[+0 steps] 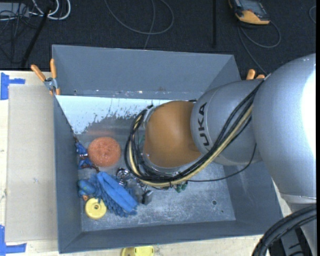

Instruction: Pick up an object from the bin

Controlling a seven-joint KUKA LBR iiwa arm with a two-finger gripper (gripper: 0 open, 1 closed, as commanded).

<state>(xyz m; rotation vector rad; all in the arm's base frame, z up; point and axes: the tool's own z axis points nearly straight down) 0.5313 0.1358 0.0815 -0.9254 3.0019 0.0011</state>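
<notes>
Closest to the lens is the arm's [293, 137] broad silver link, which stands on the right and angles down to the left into the grey bin [144, 71]. Its next segment carries black lettering, and a bundle of black and yellow cables [224, 143] runs along it to the wrist. An orange cover [168, 135] domes over the wrist, which points steeply down at the bin floor left of centre. Under the cover's lower edge the tool [134, 188] shows as a small dark metal cluster close to the floor. Whether it is released or clenched I cannot tell, as the wrist hides most of it. Just beside the tool on its left, perhaps touching it, lies a blue ribbed soft thing [116, 195], stretched diagonally across the front-left part of the bin. 1 yellow ring-shaped piece [96, 208] sits against its lower left end. 1 round orange-red ball [104, 151] with a rough surface rests further back, apart from the tool, and a small blue scrap [81, 149] lies by the left wall.
</notes>
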